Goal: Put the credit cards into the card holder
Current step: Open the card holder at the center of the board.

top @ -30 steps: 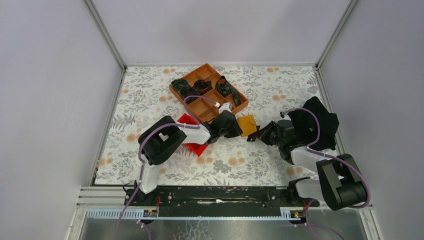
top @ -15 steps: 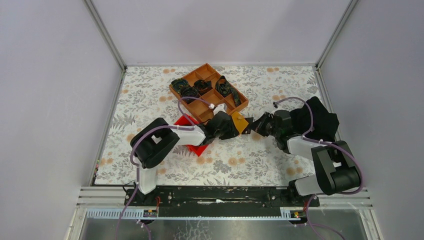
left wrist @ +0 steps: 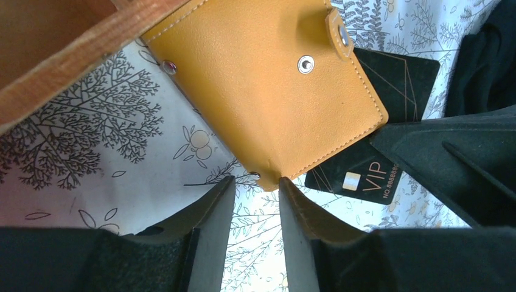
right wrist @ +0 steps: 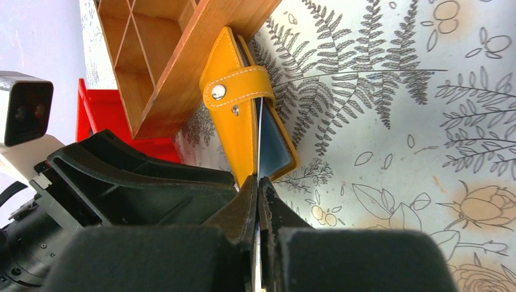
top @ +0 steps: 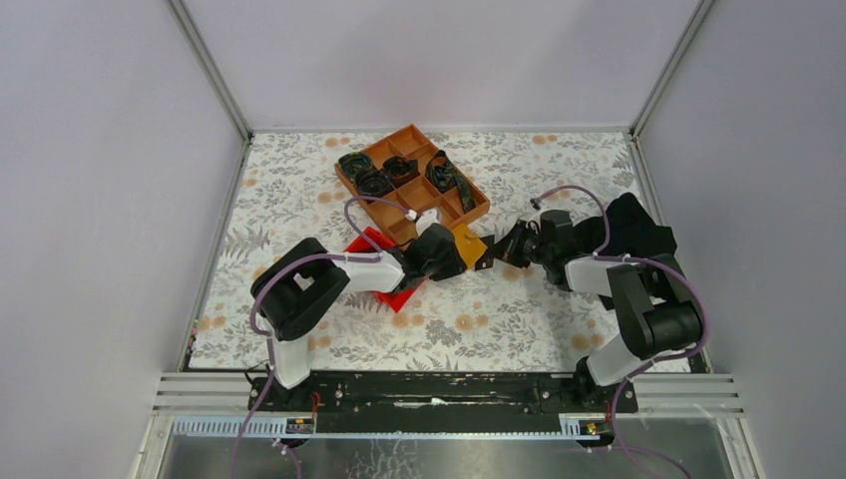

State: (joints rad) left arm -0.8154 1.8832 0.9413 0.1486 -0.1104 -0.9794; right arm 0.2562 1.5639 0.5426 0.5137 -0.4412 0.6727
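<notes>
The card holder [top: 469, 242] is a tan-orange snap wallet [left wrist: 261, 91] lying against the corner of the wooden tray. My left gripper [left wrist: 255, 184] is open, and the wallet's near corner sits just at its fingertips, not pinched. A black credit card [left wrist: 372, 173] marked VIP is pinched in my right gripper [right wrist: 258, 182], which is shut on it. Seen edge-on in the right wrist view, the card [right wrist: 259, 137] reaches in between the wallet's orange cover [right wrist: 234, 125] and its blue-grey inner panel. From above, the two grippers [top: 454, 261] [top: 496, 254] face each other across the wallet.
An orange-brown compartment tray [top: 411, 185] with dark coiled items stands just behind the wallet. A red bin [top: 374, 242] lies under the left arm. A black cloth [top: 638, 235] sits at the right edge. Floral table cover all around.
My right gripper has moved left with the card, up to the wallet. The wallet has shifted left against the tray. My left gripper's jaws have parted.
</notes>
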